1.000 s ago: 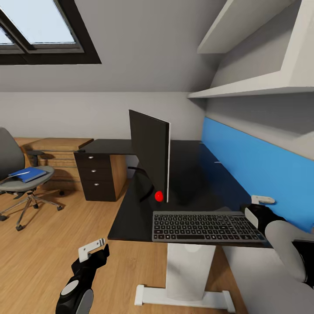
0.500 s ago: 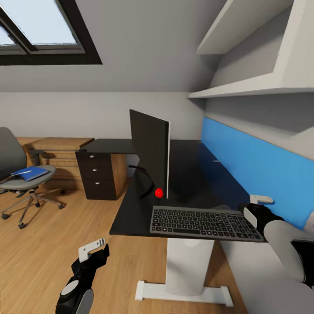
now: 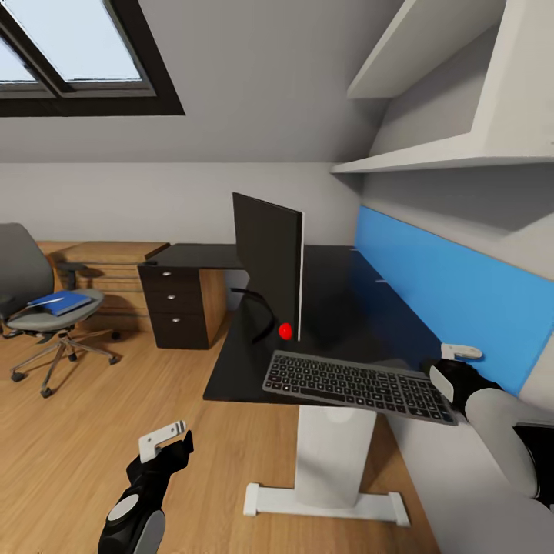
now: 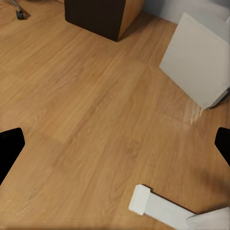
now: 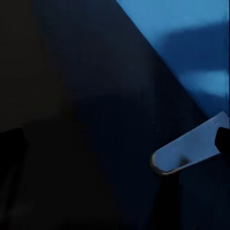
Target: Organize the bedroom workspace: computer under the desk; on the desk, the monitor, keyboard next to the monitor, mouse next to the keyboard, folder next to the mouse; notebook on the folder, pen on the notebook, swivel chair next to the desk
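Observation:
The black monitor (image 3: 265,258) stands edge-on in the middle of the black desk (image 3: 338,308). The keyboard (image 3: 350,382) lies askew at the desk's front edge. Its right end is beside my right gripper (image 3: 460,362), which is open over the dark desktop (image 5: 72,120) with nothing between its fingers. My left gripper (image 3: 173,442) hangs open above the wooden floor (image 4: 96,110). At far left, the blue folder (image 3: 58,302) rests on the seat of the grey swivel chair (image 3: 27,265). The mouse, notebook and pen are out of view; the computer stands on the floor under the desk.
A red dot (image 3: 285,331) sits at the monitor's foot. The desk's drawers (image 3: 177,300) and white leg (image 3: 335,454) stand ahead, with light wooden cabinets (image 3: 108,265) behind the chair. A blue wall panel (image 3: 446,300) and white shelves (image 3: 431,158) line the right wall.
The camera has moved, so the desk and chair have drifted right and up in the picture. The keyboard, earlier parallel to the desk's front edge, now lies at an angle. Both grippers keep their places.

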Tool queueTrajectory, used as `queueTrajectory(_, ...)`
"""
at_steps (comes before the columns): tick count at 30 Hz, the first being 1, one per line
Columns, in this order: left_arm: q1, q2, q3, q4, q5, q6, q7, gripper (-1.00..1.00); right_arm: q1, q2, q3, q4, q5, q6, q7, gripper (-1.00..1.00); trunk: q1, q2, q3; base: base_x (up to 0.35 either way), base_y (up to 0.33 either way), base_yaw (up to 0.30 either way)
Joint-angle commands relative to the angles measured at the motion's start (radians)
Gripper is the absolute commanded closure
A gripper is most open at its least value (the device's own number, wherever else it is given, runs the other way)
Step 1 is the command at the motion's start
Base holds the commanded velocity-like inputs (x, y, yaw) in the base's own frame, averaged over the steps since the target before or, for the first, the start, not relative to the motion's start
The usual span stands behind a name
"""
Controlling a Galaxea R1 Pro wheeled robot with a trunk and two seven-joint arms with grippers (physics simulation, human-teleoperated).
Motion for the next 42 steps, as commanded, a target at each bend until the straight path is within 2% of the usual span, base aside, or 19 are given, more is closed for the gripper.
queueTrajectory(1, 0.0, 0.0, -0.002, -0.001, 0.009, 0.003, 0.008, -1.0, 0.001, 0.0, -0.002, 0.013, -0.015, 0.01, -0.002, -1.0, 0.0, 0.0, -0.001, -0.208, 0.003, 0.0)
queueTrajectory(24, 0.0, -0.001, -0.004, 0.0, 0.009, 0.003, 0.008, -1.0, 0.001, 0.0, -0.002, 0.014, -0.015, 0.009, -0.002, -1.0, 0.0, 0.0, -0.001, -0.11, 0.028, 0.0)
queueTrajectory(42, 0.0, -0.001, -0.003, 0.0, 0.01, 0.003, 0.008, -1.0, 0.001, 0.0, -0.003, 0.013, -0.015, 0.008, -0.002, -1.0, 0.0, 0.0, -0.001, -0.101, 0.085, 0.0)
